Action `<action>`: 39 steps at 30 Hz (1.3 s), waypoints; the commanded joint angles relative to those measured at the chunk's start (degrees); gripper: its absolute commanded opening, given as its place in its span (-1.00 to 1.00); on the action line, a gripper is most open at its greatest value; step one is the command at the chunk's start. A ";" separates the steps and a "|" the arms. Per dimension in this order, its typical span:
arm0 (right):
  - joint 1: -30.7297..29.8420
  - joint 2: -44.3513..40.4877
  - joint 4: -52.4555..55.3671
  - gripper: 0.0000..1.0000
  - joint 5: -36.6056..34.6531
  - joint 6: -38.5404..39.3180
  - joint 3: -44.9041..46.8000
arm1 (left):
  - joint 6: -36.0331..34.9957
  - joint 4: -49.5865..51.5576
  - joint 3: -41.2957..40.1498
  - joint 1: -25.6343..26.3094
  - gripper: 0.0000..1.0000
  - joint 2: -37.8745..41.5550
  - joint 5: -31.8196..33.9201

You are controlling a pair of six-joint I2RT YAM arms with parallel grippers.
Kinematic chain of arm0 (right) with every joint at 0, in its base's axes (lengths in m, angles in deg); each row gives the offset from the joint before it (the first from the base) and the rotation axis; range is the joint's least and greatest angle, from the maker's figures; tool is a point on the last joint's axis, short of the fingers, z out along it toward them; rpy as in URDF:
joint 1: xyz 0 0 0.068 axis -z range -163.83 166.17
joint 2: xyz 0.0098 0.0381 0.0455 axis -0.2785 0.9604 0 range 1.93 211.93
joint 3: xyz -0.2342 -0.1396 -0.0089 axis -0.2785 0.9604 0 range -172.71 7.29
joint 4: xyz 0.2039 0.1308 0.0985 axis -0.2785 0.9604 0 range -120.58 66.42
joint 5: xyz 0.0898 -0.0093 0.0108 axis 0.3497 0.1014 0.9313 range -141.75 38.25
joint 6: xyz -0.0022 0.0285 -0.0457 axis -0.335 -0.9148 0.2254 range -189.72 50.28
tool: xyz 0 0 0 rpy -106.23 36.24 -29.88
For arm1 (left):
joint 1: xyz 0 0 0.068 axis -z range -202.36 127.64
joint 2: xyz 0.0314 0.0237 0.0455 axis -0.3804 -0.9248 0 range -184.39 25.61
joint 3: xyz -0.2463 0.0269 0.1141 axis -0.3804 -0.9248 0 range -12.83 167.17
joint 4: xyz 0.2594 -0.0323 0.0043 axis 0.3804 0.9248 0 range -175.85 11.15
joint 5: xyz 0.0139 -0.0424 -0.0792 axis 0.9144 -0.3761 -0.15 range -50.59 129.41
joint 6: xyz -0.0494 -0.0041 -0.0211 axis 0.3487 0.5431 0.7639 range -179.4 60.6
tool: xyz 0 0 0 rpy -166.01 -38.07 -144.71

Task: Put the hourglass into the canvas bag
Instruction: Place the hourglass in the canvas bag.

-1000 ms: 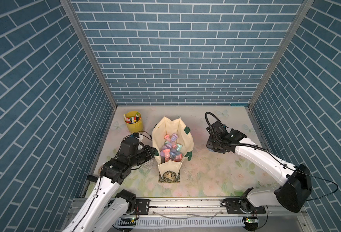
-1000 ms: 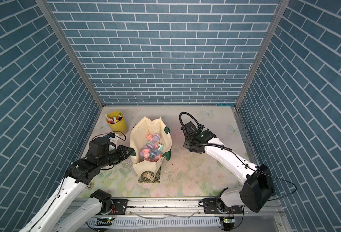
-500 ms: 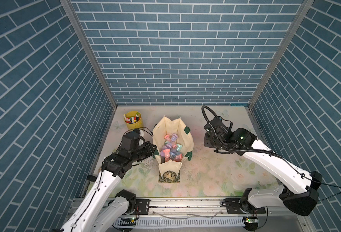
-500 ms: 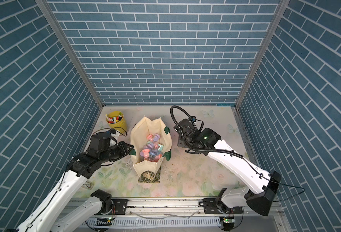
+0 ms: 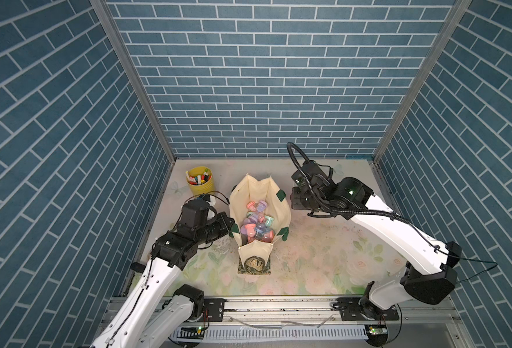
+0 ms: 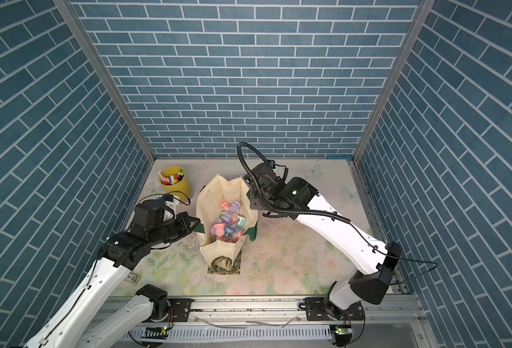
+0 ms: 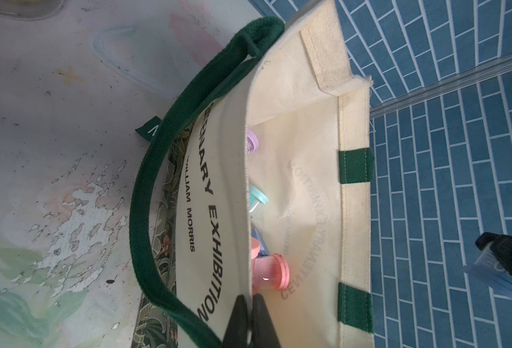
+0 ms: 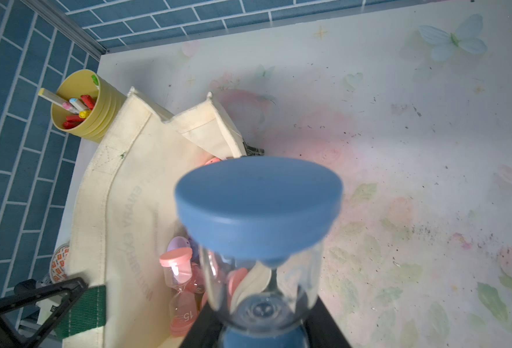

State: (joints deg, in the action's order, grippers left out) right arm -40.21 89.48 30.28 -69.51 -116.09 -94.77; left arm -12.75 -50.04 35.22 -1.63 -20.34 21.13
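The right hand (image 8: 260,325) is closed on the blue-capped hourglass (image 8: 259,205), its dark jaws pressing the clear bulb close to the lower cap, so the piece hangs off the desk (image 5: 324,256) at about 2 o'clock of the canvas bag (image 5: 250,192), just beside the rim. The left hand (image 7: 248,301) is pinched fully together on the cream rim at the bag's 9 o'clock side, next to a dark green strap patch, with the mouth standing open. Inside lie many small pastel hourglasses (image 5: 256,223); a yellow pen cup (image 5: 199,183) stands at the bag's 10 o'clock, apart from it. The hourglass looks light and stiff, but its clear body is smooth and likely brittle, so a hold low on the bulb against the cap's lip seems safer than one on the narrow waist. The canvas is soft and would probably sag without that pinch. A low release over the mouth should spare it a knock against the pile.
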 commanded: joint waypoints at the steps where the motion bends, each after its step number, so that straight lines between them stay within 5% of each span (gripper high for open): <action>1: -0.75 1.53 0.23 -1.00 1.67 2.50 -3.87 | 0.86 -1.74 -0.90 -0.28 -0.96 1.02 -1.29; 13: -4.48 8.38 -1.79 -1.00 5.90 5.94 -10.53 | -0.30 0.90 -0.66 -0.32 -1.00 1.33 -1.68; 22: -5.79 18.68 6.51 -1.00 5.96 7.79 -21.84 | 0.86 -0.86 -1.76 -0.26 -1.00 1.67 -1.14; 39: -5.50 24.75 8.40 -1.00 4.12 6.64 -23.54 | 0.73 -0.42 -1.34 -0.27 -1.00 1.83 -0.90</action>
State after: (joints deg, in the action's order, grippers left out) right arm -45.80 112.87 37.04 -63.85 -109.73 -116.85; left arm -11.81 -50.85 34.11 -1.71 -19.08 20.91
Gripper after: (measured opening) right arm 0.387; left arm 0.072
